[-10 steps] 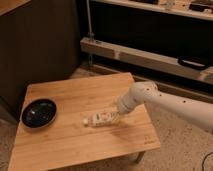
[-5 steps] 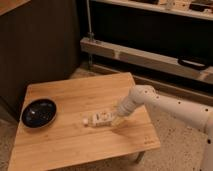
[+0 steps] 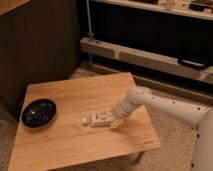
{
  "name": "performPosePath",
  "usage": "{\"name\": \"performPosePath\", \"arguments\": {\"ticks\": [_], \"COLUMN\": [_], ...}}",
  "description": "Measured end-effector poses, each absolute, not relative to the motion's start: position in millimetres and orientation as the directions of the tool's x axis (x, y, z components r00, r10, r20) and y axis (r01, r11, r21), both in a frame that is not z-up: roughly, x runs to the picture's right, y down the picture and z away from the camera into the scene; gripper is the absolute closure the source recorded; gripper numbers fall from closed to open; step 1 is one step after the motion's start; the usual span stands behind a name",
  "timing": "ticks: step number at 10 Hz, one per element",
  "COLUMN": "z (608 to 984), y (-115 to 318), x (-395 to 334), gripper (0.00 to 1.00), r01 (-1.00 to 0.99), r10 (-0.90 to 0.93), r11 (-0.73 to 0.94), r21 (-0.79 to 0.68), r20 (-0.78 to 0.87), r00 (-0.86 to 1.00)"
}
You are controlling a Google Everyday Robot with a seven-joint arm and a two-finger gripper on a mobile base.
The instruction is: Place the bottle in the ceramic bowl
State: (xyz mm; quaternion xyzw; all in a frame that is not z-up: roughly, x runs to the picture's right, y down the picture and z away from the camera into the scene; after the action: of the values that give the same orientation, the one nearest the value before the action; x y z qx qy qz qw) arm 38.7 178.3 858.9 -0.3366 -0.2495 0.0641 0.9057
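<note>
Your bottle (image 3: 100,119) is lying on its side mid-worktop (image 3: 75,145), bowl (image 3: 39,112) well left. Pincer (image 3: 113,118) sits at its base end; can't tell its state. Probably light, slick plastic, so grab the body.

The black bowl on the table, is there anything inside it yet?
Nothing shows inside the ceramic bowl but its glossy dark bottom. The bottle lies on its side on the wooden table, well right of the bowl, with the gripper at its far end.

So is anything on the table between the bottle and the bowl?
Nothing visible. The bottle lies on its side with the gripper at its right end, and only bare table separates it from the bowl.
</note>
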Motion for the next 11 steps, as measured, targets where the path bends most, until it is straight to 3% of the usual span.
{"name": "performPosePath", "arguments": {"ticks": [4, 6, 11], "z": [854, 839, 804], "y": [166, 141, 62], "x": [3, -26, -147], "gripper": [0.96, 1.00, 1.00], "r01": [0.083, 0.106, 0.194], "r10": [0.280, 0.257, 0.185], "r11": [0.760, 0.779, 0.807], "r21": [-0.645, -0.618, -0.558], "r20": [0.439, 0.469, 0.551], "r00": [0.854, 0.845, 0.814]}}
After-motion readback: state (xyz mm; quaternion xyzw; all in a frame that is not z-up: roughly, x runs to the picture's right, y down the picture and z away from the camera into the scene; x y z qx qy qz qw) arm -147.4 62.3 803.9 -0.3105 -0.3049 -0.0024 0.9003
